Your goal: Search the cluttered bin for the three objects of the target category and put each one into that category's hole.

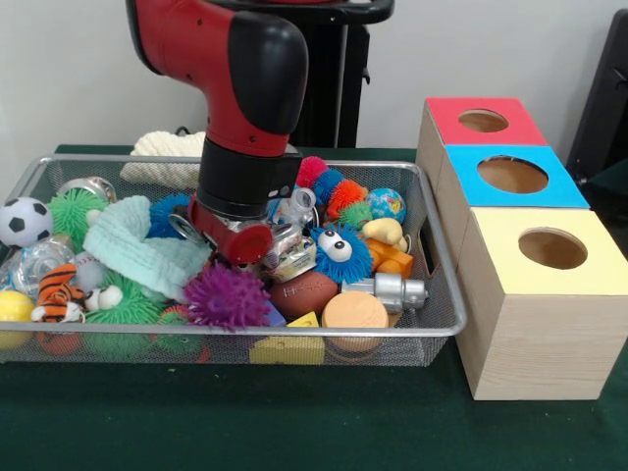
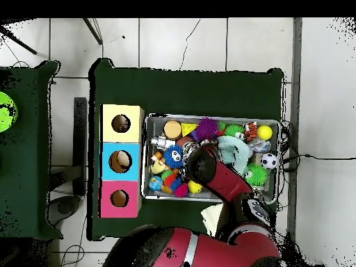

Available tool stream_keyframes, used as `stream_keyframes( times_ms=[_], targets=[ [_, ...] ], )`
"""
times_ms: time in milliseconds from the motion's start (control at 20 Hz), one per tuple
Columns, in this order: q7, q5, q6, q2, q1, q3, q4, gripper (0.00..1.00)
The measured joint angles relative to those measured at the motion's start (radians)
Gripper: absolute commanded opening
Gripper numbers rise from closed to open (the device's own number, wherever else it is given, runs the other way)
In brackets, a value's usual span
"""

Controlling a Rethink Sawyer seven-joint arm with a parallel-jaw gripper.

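Observation:
A wire mesh bin (image 1: pixel 432 324) holds a heap of toys. My gripper (image 1: pixel 282 253) is down in the middle of the heap, its tips lost among the clutter. Around it lie a teal cloth (image 1: pixel 142 250), a purple spiky ball (image 1: pixel 228 294), a blue furry monster with big eyes (image 1: pixel 341 255) and a brown football (image 1: pixel 302 291). To the right of the bin stand three wooden boxes with round holes: red (image 1: pixel 446 108), blue (image 1: pixel 461 162) and yellow (image 1: pixel 500 231). In the overhead view the arm (image 2: pixel 215 177) covers the gripper and the middle of the bin (image 2: pixel 208 115).
Other toys include a soccer ball (image 1: pixel 25 221), green spiky ball (image 1: pixel 77 211), tiger (image 1: pixel 57 291), yellow ball (image 1: pixel 12 306), orange disc (image 1: pixel 355 311), silver metal piece (image 1: pixel 392 291), globe ball (image 1: pixel 387 204) and yellow duck (image 1: pixel 385 232). A white knitted thing (image 1: pixel 162 157) lies behind the bin.

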Motion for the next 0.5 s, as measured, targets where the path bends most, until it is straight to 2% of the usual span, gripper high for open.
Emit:
stream_keyframes(
  times_ms=[500],
  targets=[
    [0.0, 0.045, -0.035, -0.004, 0.01, 0.0, 0.026, 0.0]
  ],
)
